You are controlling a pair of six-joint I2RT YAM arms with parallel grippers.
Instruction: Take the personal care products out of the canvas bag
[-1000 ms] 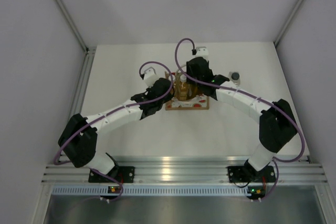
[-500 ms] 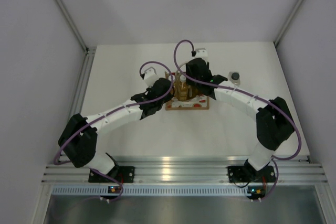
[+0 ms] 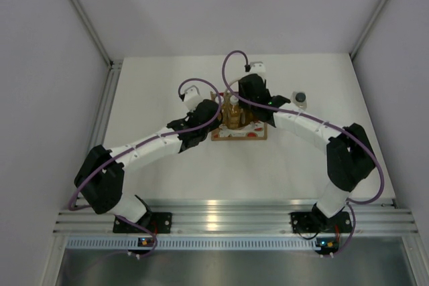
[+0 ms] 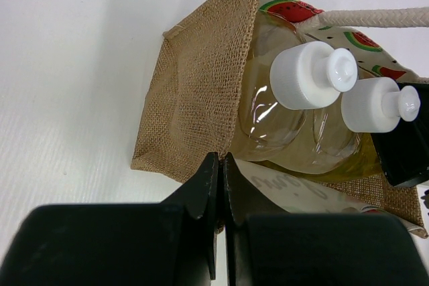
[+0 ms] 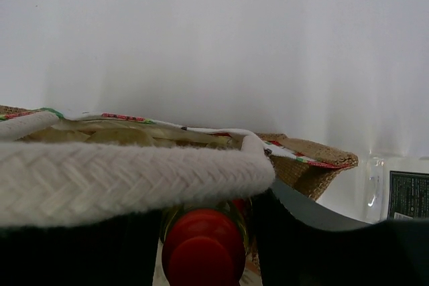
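White arms (image 3: 144,147), black joints, purple cables (image 3: 231,58).

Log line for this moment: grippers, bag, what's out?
left gripper shut on canvas bag corner | right gripper astride red cap, grip unclear | clear bottle out | amber bottles inside

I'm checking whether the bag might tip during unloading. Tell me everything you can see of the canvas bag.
The canvas bag is a small boxy tote of coarse tan weave, its front panel white with red-and-green watermelon prints, with a thick white rope handle. It sits mouth-up on the white table. Two white-capped amber bottles and a red cap show inside. The shut left gripper meets its rim.
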